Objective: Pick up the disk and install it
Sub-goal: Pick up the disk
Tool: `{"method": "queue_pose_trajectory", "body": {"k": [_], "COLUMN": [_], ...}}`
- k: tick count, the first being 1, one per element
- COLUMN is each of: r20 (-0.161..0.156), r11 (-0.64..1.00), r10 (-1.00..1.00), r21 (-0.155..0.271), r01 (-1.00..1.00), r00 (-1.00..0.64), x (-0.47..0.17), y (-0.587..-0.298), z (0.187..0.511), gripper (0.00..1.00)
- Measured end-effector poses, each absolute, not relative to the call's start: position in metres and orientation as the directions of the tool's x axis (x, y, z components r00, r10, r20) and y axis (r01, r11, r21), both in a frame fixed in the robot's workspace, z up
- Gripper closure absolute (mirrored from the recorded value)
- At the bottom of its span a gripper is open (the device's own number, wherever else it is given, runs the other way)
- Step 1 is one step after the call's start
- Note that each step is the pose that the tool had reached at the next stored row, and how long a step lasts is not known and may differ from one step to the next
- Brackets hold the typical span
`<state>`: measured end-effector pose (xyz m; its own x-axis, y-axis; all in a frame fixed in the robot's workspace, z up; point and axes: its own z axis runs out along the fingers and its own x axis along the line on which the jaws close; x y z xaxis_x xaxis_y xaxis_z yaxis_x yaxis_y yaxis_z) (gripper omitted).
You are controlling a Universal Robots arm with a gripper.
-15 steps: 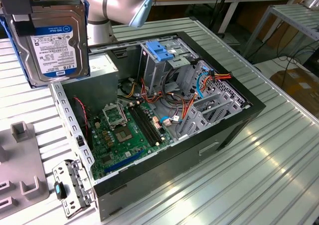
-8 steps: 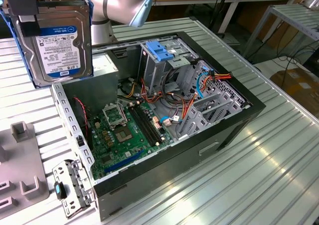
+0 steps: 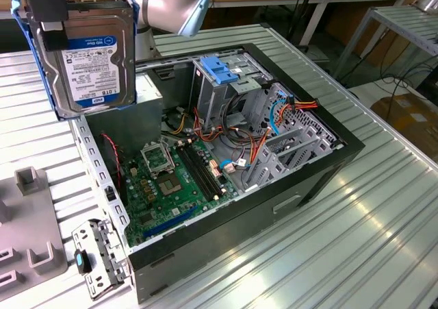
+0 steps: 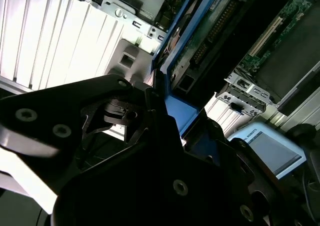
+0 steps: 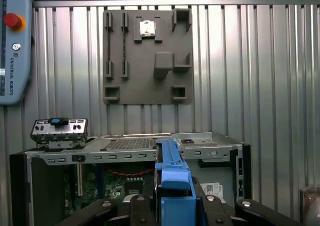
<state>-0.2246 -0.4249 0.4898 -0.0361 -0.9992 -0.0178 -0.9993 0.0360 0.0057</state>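
The disk point(image 3: 92, 55), a silver-grey hard drive with a white-and-blue label and blue side rails, hangs upright in the air at the exterior view's upper left. It is just outside the far left corner of the open computer case point(image 3: 301, 179). My gripper point(image 3: 49, 18) is shut on its top end. In the first wrist view the disk point(image 5: 172, 178) appears edge-on, its blue rail between my gripper's point(image 5: 175, 208) black fingers point(image 5: 142, 208), above the case. The second wrist view shows the disk's circuit-board side point(image 4: 215, 35). A grey drive cage with a blue plastic top point(image 3: 219, 69) stands inside the case.
The case holds a green motherboard point(image 3: 171, 179), cables and a grey box point(image 3: 149, 93) behind the disk. A grey fixture plate point(image 3: 27, 233) lies on the ribbed metal table beside a small metal bracket point(image 3: 99, 257). A teach pendant point(image 5: 12, 45) rests at the table's edge.
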Motion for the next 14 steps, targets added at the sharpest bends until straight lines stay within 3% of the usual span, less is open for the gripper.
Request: {"method": "queue_pose_trajectory", "body": {"k": [14], "r20": [-0.015], "r11": [0.036], "r10": [-0.999], "r21": [0.006], "r01": [-0.999], "r00": [-0.036], "x": [-0.181], "y": [-0.434], "z": [0.489], "gripper": [0.63]}}
